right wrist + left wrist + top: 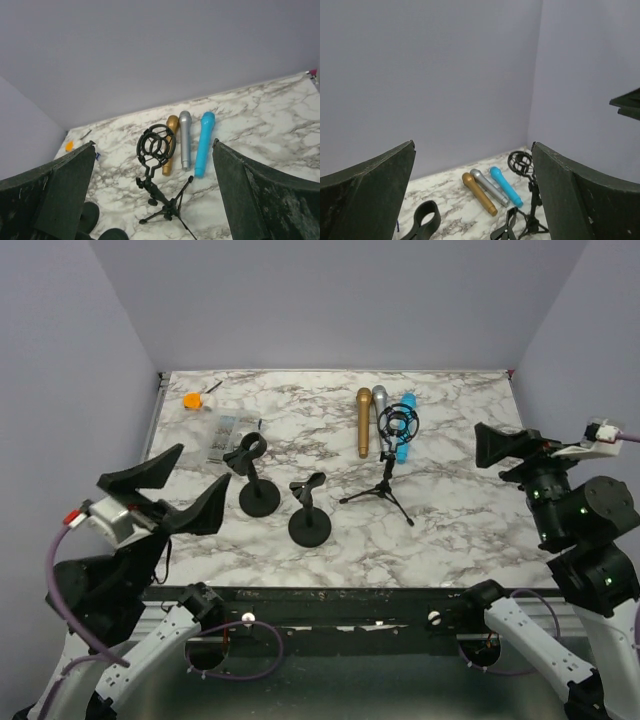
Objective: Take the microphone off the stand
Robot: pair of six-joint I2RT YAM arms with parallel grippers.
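Since all three mics look to be lying flat on the marble, the job is judged pretty much done, and what's left is a clean retreat. In the top view the left gripper [180,490] is seen at lower left, fingers spread wide with nothing between them. The right gripper [508,448] is moving at the right edge, and both are well apart from the props. The gold microphone [364,422], silver microphone [381,403] and blue microphone [409,401] are laid side by side at upper centre of the table [470,510], just behind the tripod stand [386,487]. The round-base stands [260,498] to its left are seen with empty clips. In the left wrist view the three mics are found at lower centre, framed between the wide-open fingers [370,200]. In the right wrist view that gripper's fingers [260,200] are shown just as wide and empty. The shock-mount ring [156,145] at centre holds nothing, and the blue microphone [202,145] lies flat just right of it. For the retreat, the wrists are best kept high and drawn toward the bottom edge, so the tripod legs aren't clipped and no mic gets rolled.
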